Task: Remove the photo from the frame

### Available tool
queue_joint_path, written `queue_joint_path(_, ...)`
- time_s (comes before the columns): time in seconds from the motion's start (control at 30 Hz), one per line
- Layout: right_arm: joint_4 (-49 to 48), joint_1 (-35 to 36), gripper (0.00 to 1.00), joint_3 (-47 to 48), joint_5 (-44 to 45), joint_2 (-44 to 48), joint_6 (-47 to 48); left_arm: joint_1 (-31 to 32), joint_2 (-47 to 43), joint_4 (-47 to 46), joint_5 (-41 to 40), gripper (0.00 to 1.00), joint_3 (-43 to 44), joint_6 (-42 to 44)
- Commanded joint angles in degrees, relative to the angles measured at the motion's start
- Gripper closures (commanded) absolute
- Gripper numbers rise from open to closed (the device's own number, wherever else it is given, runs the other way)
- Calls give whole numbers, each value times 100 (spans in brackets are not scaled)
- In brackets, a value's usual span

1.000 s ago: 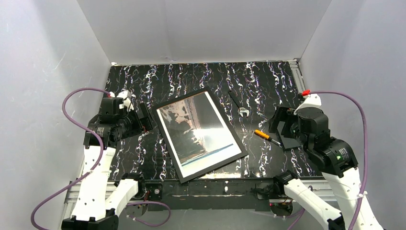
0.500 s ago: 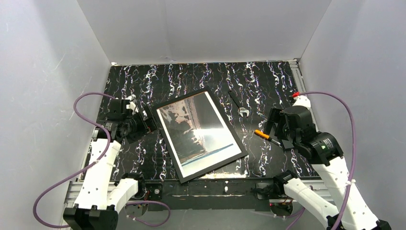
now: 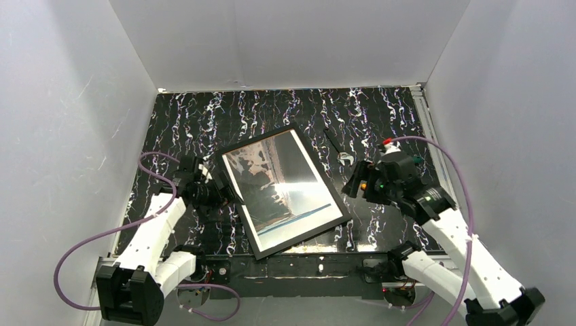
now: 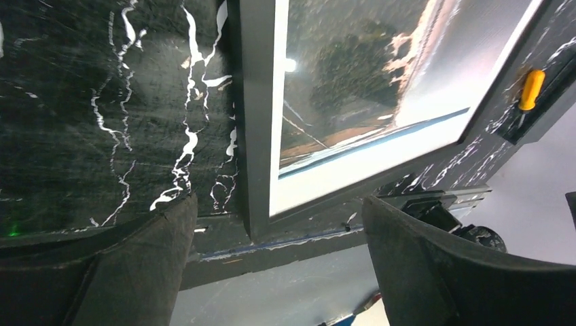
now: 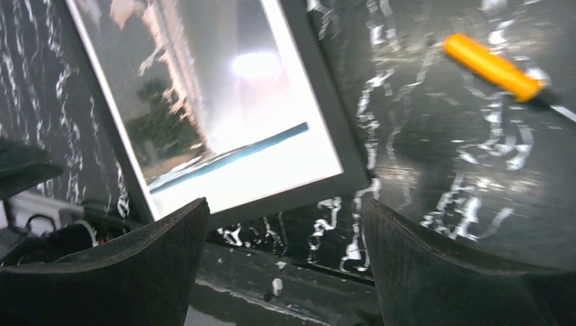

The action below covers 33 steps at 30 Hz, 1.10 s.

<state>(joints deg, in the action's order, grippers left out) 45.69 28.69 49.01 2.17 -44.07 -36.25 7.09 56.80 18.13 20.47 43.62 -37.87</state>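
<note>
Inspection, both of my grippers.

My left gripper (image 3: pixel 229 192) sits left of centre in the top view, just beside the left long edge of the frame (image 3: pixel 303 238). Its jaws stand wide apart with nothing between them. In the left wrist view the two dark fingers (image 4: pixel 136 272) fill the lower corners. The frame's left border runs down the middle of the picture to a corner just above the gap. I cannot tell whether either finger touches the frame.

My right gripper (image 3: pixel 351 185) sits right of centre in the top view, just beside the frame's right long edge, near its lower right corner. Its jaws are also spread wide and empty. In the right wrist view that corner lies just above the right-hand finger, and the black border runs across the gap between the two.

The frame lies flat on the black marbled table (image 3: pixel 204 115), in the centre of the top view, turned so its long sides slant from upper left to lower right. The photo (image 3: pixel 282 183) is in the frame, white-bordered and glossy, with glare across it.

An orange-handled screwdriver (image 5: pixel 492 68) lies on the table at the upper right of the right wrist view, apart from the frame. A small wrench (image 3: pixel 337 149) lies above my right gripper in the top view, near the frame's upper right side.
</note>
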Motion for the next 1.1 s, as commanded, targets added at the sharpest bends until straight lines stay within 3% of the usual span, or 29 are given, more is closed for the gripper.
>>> queue_joint_path(0.0, -1036, 757, 11, -228, -488, -403, -490, 454, -272, -491, -126, 11, -750, -632)
queue_joint_path(0.13, -1319, 1616, 11, -120, -55, -882, -659, 662, -722, -1529, -646, 18, -1648, -990)
queue_joint_path(0.23, -1323, 2181, 12, 125, 293, -1409, -741, 779, -836, -1714, -988, 25, -1960, -1060)
queue_joint_path(0.4, -1345, 2874, 13, 472, 617, -2171, -817, 840, -598, -2276, -870, 31, -2272, -1282)
queue_joint_path(0.83, -1370, 3279, 14, 747, 820, -2761, -844, 1119, -220, -2374, -1082, 56, -2302, -1460)
queue_joint_path(1.07, -1432, 3329, 14, 687, 808, -2806, -884, 1124, -131, -2456, -1117, 58, -2423, -1544)
